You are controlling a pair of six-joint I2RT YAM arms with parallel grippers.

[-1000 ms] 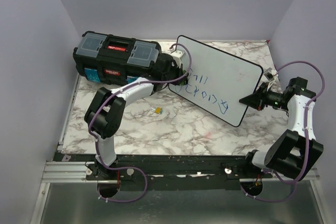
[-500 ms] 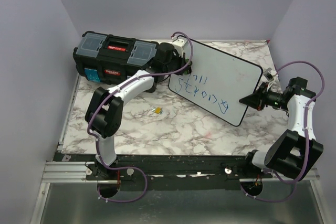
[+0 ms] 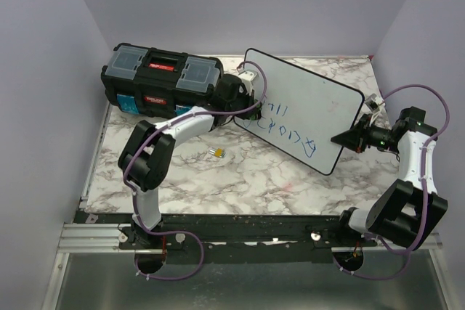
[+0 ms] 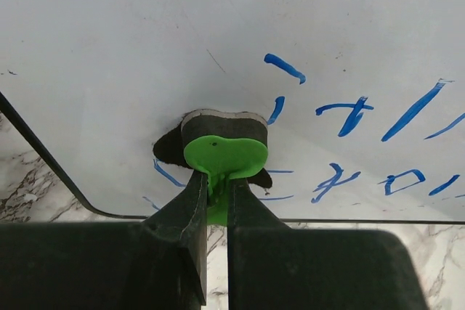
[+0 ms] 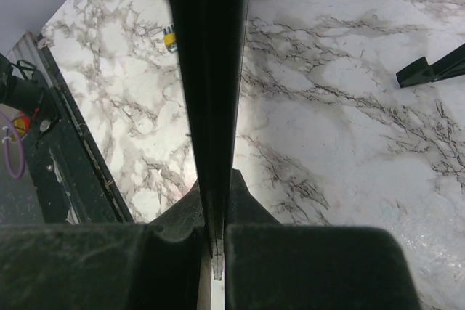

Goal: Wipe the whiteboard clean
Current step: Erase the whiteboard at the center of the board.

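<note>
The whiteboard stands tilted at the back of the marble surface, the right fingers clamped on its right edge. The left fingers pinch a green eraser against its left corner, just beside the toolbox; marble spreads wide in front.

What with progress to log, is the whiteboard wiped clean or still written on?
Still written on: blue lettering shows on the whiteboard beside the green eraser.
</note>
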